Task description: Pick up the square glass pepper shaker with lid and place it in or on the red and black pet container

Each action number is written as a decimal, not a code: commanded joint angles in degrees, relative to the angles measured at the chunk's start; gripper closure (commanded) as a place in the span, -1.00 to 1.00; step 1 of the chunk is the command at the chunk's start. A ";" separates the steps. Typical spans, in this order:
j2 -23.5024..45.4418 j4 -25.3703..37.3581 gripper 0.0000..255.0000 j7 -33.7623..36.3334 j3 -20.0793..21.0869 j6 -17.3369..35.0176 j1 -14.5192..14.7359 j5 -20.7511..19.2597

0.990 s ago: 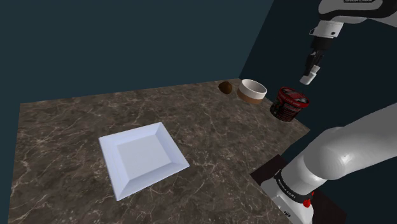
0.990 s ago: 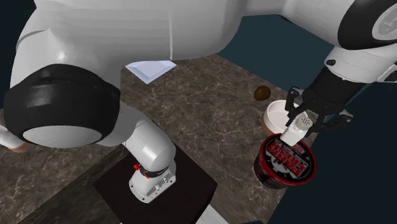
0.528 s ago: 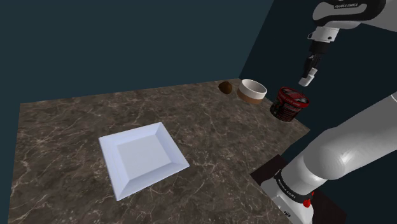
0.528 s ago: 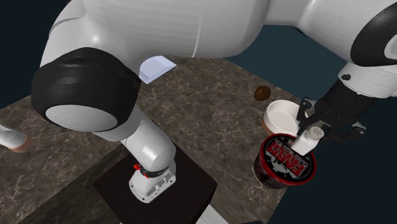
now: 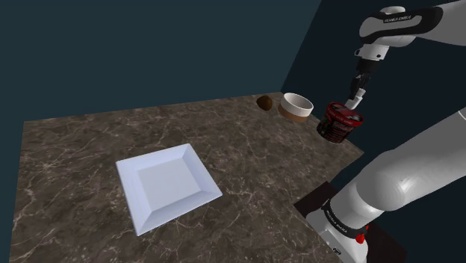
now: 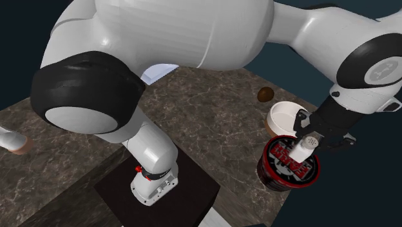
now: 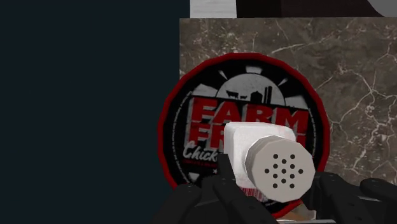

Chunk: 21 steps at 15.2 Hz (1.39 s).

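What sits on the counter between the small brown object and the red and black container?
In the shoulder view, a white bowl with a tan band stands between the brown object and the container.

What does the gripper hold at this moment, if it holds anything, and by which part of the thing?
The gripper holds the white pepper shaker, clasped by its sides near the perforated lid, above the red and black container.
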 commanded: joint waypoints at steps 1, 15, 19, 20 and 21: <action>-0.16 -1.63 1.00 0.32 -0.09 1.51 -0.08 -0.18; -0.04 -2.37 -1.00 0.39 -0.22 2.34 -0.11 -0.18; 0.89 3.89 -1.00 -0.30 0.42 -3.19 0.48 0.85; 1.28 5.66 -1.00 -0.55 0.51 -4.63 0.64 1.18; 1.28 5.66 -1.00 -0.55 0.52 -4.63 0.63 1.18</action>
